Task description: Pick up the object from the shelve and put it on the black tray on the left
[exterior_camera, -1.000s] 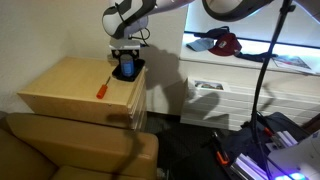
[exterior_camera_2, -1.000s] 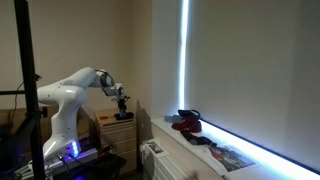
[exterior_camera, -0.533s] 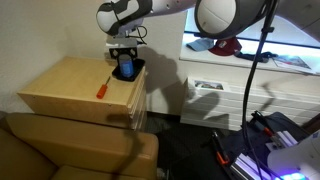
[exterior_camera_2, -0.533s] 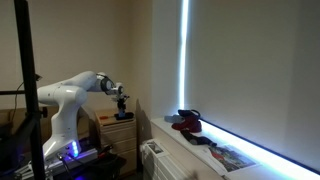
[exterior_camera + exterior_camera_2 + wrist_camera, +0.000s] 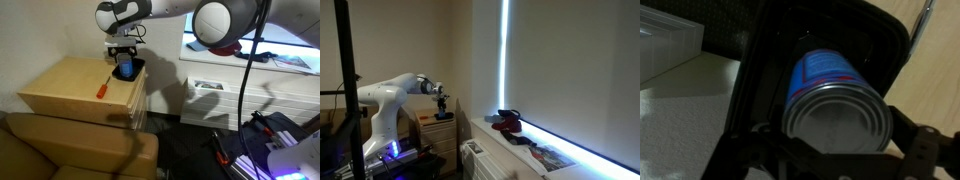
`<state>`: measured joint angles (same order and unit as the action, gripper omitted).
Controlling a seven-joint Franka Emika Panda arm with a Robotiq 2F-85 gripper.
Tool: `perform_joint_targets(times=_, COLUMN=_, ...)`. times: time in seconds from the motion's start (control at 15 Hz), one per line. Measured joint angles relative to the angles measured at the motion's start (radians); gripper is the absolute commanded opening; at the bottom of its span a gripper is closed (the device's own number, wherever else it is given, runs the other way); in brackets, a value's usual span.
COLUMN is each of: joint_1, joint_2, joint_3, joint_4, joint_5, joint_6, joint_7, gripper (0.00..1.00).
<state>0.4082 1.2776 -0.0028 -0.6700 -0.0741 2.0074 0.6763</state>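
Note:
The blue cylindrical object [image 5: 125, 70] stands in the small black tray [image 5: 137, 65] at the back of the light wooden cabinet [image 5: 65, 88]. My gripper [image 5: 125, 58] reaches down onto it, with its fingers at the object's sides. In the wrist view the object [image 5: 830, 80] shows its grey metal end inside the black tray [image 5: 770, 50], and my gripper [image 5: 835, 150] is open around it. In an exterior view my gripper [image 5: 440, 103] hangs over the cabinet. The white shelve [image 5: 262, 62] lies to the right, and it also shows in an exterior view [image 5: 525, 152].
An orange-handled tool [image 5: 103, 86] lies on the cabinet in front of the tray; its shaft shows in the wrist view [image 5: 924, 25]. A dark red rounded item [image 5: 228, 42] and papers sit on the shelve. A brown sofa back [image 5: 70, 145] lies in front.
The arm's upper links have swung further into view at the top. My gripper has stayed at the tray with the blue object.

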Motion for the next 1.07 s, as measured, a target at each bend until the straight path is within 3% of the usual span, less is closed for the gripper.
perform_joint_targets(times=0.4, joint_1=0.000, joint_2=-0.022, joint_3=0.000, joint_4=0.030, joint_5=0.000, joint_6=-0.071, joint_7=-0.003, gripper=1.00)
perform_joint_targets(times=0.8, joint_1=0.027, joint_2=-0.112, joint_3=-0.014, joint_4=0.034, joint_5=-0.036, joint_6=-0.287, joint_7=-0.003, gripper=1.00)
perform_joint_targets(times=1.07, joint_1=0.043, joint_2=-0.135, joint_3=-0.018, joint_4=0.063, joint_5=-0.045, joint_6=-0.289, joint_7=0.000, gripper=1.00)
